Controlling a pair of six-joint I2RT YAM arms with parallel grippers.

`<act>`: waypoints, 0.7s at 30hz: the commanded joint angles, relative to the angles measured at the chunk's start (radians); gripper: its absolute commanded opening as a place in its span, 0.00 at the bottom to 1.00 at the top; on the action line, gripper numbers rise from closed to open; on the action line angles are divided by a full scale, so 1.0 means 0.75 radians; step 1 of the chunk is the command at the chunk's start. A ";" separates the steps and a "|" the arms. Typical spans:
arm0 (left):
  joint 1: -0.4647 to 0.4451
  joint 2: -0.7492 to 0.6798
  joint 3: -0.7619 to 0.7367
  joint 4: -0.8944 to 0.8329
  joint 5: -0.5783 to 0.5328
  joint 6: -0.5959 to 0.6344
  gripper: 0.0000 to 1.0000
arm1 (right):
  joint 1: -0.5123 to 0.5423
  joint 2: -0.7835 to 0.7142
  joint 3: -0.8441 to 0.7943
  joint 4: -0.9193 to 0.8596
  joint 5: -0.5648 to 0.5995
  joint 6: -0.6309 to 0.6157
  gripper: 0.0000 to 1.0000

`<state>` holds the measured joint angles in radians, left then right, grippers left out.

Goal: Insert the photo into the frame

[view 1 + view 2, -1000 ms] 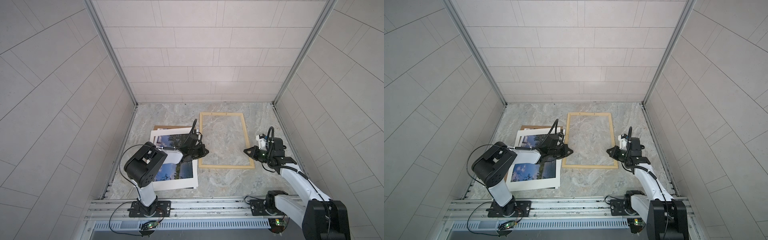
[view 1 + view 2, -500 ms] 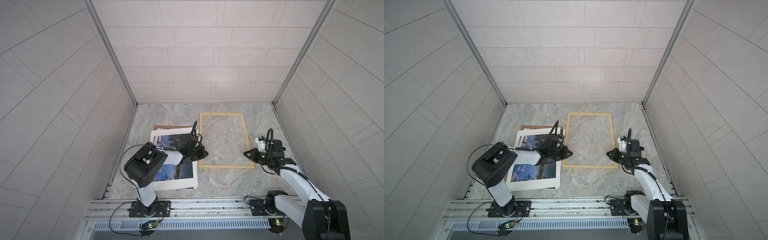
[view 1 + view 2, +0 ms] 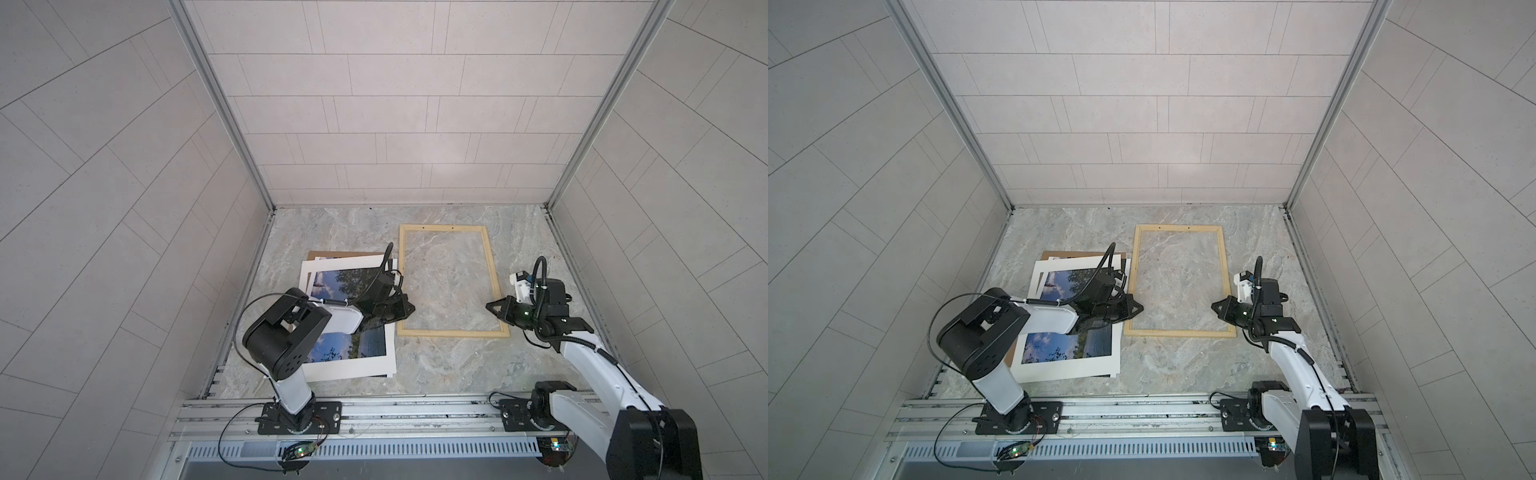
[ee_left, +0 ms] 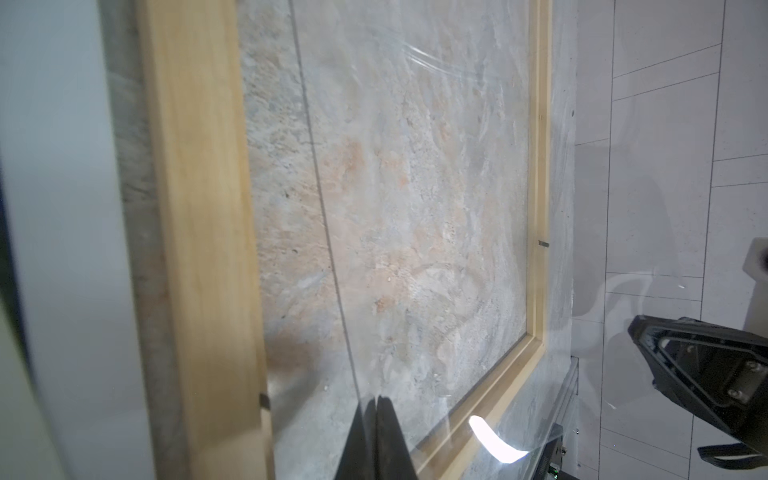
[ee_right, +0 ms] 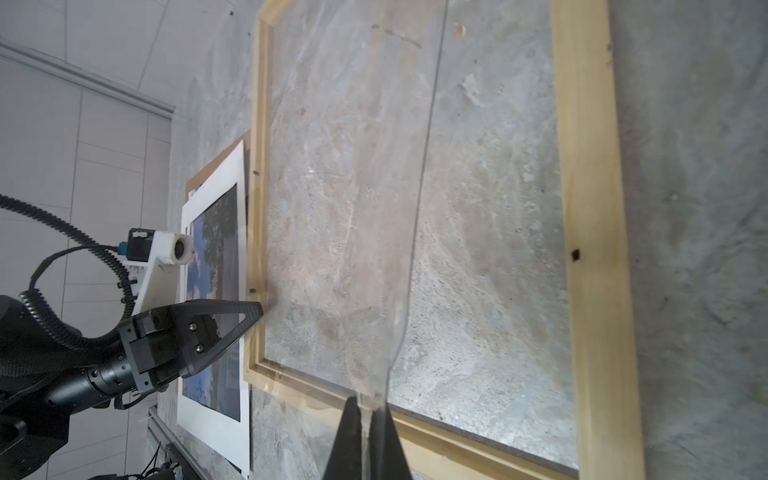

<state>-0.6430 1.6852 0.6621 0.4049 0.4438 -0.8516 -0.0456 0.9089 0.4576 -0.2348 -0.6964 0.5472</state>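
Note:
The photo [image 3: 332, 282] of sky, trees and water lies face up at the left of the floor, partly under my left arm; it also shows in the right wrist view as the photo [image 5: 216, 232]. The pale wood frame [image 3: 451, 333] lies flat to its right, with bare floor inside it. My left gripper [image 3: 411, 309] hangs over the frame's left bar. My right gripper [image 3: 488, 306] hangs over its right bar. Both are shut on opposite edges of a clear sheet [image 5: 353, 249], held above the frame [image 5: 590, 208]. In both top views the sheet hardly shows.
A brown backing board [image 3: 332, 253] sticks out from under the photo's far edge. Tiled walls close in the left, right and far sides. A metal rail [image 3: 415, 411] with both arm bases runs along the front.
Both grippers have drifted a little toward the front rail, still shut on the clear sheet. Photo and frame have not moved.

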 commanded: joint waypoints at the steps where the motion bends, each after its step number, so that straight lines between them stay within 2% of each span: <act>1: -0.011 -0.113 0.006 -0.058 -0.050 0.068 0.00 | 0.002 -0.119 0.026 0.056 0.012 0.008 0.00; 6: -0.010 -0.146 0.061 -0.118 -0.057 0.089 0.00 | 0.002 -0.134 0.056 0.043 0.049 0.018 0.00; 16: 0.010 0.096 0.140 0.004 -0.017 0.058 0.00 | 0.002 0.083 0.041 0.237 0.083 0.025 0.00; 21: 0.019 0.145 0.132 0.041 0.002 0.019 0.00 | 0.001 0.167 0.052 0.209 0.059 0.024 0.00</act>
<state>-0.6350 1.7893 0.7494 0.4042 0.4316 -0.8387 -0.0456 1.0267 0.4755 -0.1120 -0.6571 0.5663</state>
